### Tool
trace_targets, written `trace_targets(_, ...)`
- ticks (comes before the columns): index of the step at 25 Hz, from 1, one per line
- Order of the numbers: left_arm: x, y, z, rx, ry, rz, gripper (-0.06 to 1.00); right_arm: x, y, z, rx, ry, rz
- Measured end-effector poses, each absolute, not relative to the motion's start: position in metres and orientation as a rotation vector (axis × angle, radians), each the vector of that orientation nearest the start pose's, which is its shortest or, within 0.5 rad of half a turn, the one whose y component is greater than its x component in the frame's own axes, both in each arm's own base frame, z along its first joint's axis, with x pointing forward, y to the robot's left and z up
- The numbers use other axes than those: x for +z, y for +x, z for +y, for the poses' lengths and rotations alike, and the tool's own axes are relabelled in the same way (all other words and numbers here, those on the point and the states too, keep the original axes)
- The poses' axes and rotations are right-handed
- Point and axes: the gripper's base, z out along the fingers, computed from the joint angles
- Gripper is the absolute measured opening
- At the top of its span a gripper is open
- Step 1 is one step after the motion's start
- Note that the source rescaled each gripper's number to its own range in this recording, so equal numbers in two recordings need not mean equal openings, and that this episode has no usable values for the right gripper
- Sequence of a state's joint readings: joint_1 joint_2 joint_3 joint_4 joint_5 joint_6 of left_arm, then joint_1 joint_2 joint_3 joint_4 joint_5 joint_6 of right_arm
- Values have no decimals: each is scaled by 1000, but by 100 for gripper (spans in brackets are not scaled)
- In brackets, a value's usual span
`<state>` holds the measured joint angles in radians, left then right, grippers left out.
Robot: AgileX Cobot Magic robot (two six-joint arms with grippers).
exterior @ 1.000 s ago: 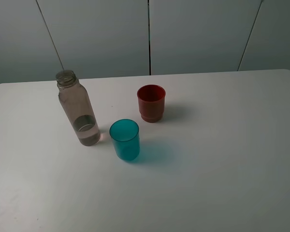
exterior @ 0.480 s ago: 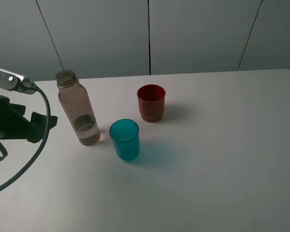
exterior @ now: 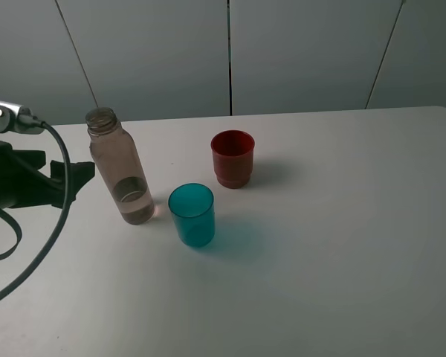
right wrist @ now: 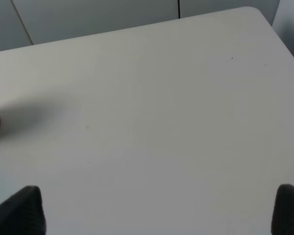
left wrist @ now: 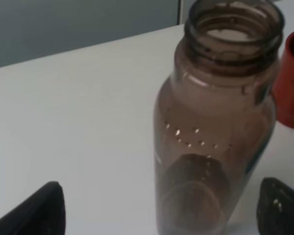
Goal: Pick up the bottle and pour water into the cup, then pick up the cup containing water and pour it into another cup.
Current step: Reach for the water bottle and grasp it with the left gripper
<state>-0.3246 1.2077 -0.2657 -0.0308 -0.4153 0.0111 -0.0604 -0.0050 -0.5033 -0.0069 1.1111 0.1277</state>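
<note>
Note the bottle (exterior: 121, 169) upright on the white surface (exterior: 342, 245), left of centre in the high frame, uncapped, with clear liquid only in its lower part. Find the cup (exterior: 192, 215), teal, upright just to the lower right of the bottle, close to it but apart. Find another cup (exterior: 233, 158), dark red, upright above and right of the teal one, near the frame's centre, apart from both. See the left gripper (exterior: 80, 181) at the left edge of the high frame, just beside the bottle's middle, trailing a black cable (exterior: 56, 223). Read its fingers as spread wide: in the left wrist view, one black fingertip (left wrist: 39, 210) to each side of the bottle, white surface showing in the gaps, no contact. See the right gripper (right wrist: 157, 210) only in its own wrist view, fingertips far apart over the white surface, pinching nothing.
</note>
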Motion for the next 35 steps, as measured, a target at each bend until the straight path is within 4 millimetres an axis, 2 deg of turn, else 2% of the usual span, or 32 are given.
trace_targets(6, 180, 187, -68, -217, 417, 1988, 100, 274, -8, 0, 33, 196, 2077)
trace_targets(17, 160, 207, -73, -244, 348, 1930, 100, 274, -8, 0, 33, 196, 2077)
trace_targets(29, 133, 216, -84, -289, 451, 1893, 100, 274, -8, 0, 33, 196, 2077)
trace_targets(35, 122, 229, -90, -298, 460, 1901, 100, 274, -8, 0, 33, 196, 2077)
